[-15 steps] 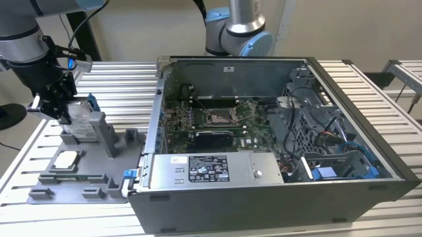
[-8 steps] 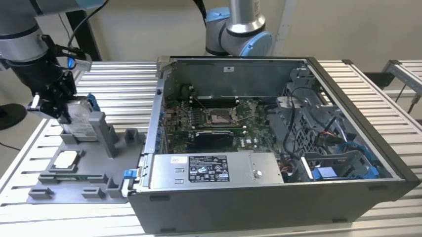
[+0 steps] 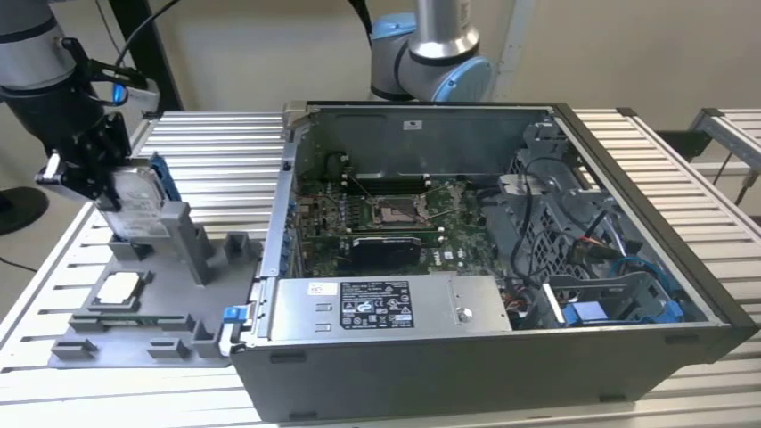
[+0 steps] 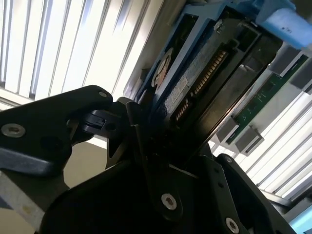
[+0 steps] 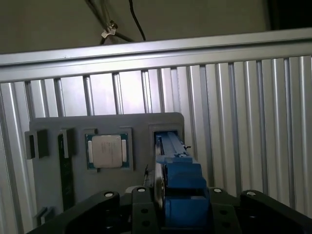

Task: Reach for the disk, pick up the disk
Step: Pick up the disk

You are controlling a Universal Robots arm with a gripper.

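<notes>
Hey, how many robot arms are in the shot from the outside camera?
2. One arm stands at the exterior view's left, its pincer at the disk; the other arm is behind the open computer case.

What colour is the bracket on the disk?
Blue, clearest on the disk in the first wrist view.
</notes>
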